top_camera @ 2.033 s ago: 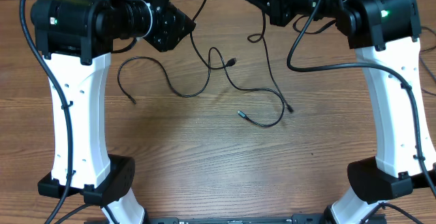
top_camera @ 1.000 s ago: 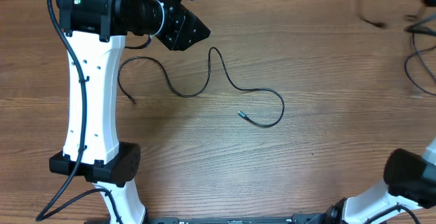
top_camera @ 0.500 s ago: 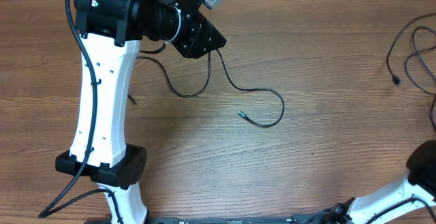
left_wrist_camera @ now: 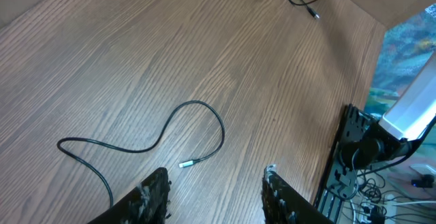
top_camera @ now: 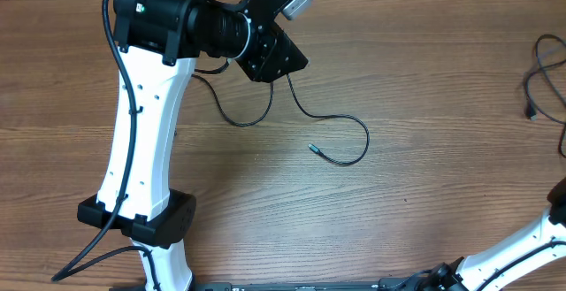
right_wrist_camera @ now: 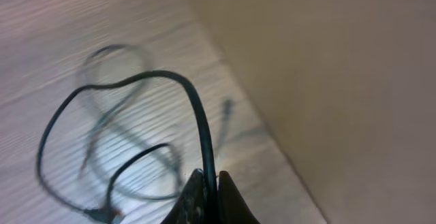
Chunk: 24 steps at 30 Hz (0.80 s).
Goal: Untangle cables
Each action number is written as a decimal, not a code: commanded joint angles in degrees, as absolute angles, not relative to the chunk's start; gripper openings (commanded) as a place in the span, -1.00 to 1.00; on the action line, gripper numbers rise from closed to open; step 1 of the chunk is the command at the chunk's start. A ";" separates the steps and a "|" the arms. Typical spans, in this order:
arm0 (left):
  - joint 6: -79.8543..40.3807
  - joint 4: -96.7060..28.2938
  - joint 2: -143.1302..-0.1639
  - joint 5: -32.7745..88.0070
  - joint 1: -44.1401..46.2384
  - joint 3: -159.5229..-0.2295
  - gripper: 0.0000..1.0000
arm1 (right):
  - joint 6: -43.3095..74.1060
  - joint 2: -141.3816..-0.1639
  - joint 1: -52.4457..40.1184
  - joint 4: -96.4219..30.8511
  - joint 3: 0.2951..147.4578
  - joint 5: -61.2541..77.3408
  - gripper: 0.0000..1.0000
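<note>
One thin black cable (top_camera: 340, 118) lies in loose curves on the wooden table, its plug end (top_camera: 312, 148) pointing left. My left gripper (top_camera: 281, 61) hovers above this cable's upper part, open and empty. In the left wrist view the same cable (left_wrist_camera: 204, 108) and its plug (left_wrist_camera: 185, 163) lie just ahead of the left gripper (left_wrist_camera: 214, 173). My right gripper (right_wrist_camera: 210, 176) is shut on a second black cable (right_wrist_camera: 194, 105), which loops up from the jaws. In the overhead view that second cable (top_camera: 531, 83) dangles at the far right edge; the right gripper itself is out of that view.
The left arm's white column (top_camera: 141, 123) and base (top_camera: 137, 220) stand over the left side of the table. Part of the right arm (top_camera: 539, 233) shows at the lower right corner. A beige wall (right_wrist_camera: 340, 81) is close to the right gripper.
The left arm has swung right, over the table cable's upper loop. The right arm has left the overhead view to the right, carrying the second cable away from the first.
</note>
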State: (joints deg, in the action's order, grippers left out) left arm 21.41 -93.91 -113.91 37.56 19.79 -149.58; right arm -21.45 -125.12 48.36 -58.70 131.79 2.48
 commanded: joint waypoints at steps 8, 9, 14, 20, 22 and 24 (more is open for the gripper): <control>21.17 -94.28 -113.91 38.61 21.58 -150.47 -0.10 | -0.67 -126.26 49.47 -57.54 132.33 -22.35 0.74; 21.19 -94.37 -113.91 38.57 21.69 -150.47 -0.10 | -0.64 -126.54 49.47 -57.71 132.33 -21.47 0.98; 21.23 -94.56 -113.91 38.35 21.82 -150.47 -0.09 | -2.22 -126.89 49.25 -58.24 132.33 -9.17 1.00; 21.23 -95.09 -113.89 38.89 21.85 -150.50 -0.24 | -14.22 -126.89 46.76 -61.49 132.33 13.02 0.94; 21.26 -95.50 -113.67 39.20 21.85 -150.50 -0.30 | -18.35 -126.89 45.43 -63.37 132.33 20.49 0.86; 21.69 -95.72 -113.06 39.13 21.82 -150.50 -0.27 | -21.23 -126.89 43.53 -65.08 132.33 26.15 0.86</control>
State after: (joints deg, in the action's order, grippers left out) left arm 21.43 -95.39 -113.91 37.78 21.41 -149.58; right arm -13.28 -126.23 46.68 -64.14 131.79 10.35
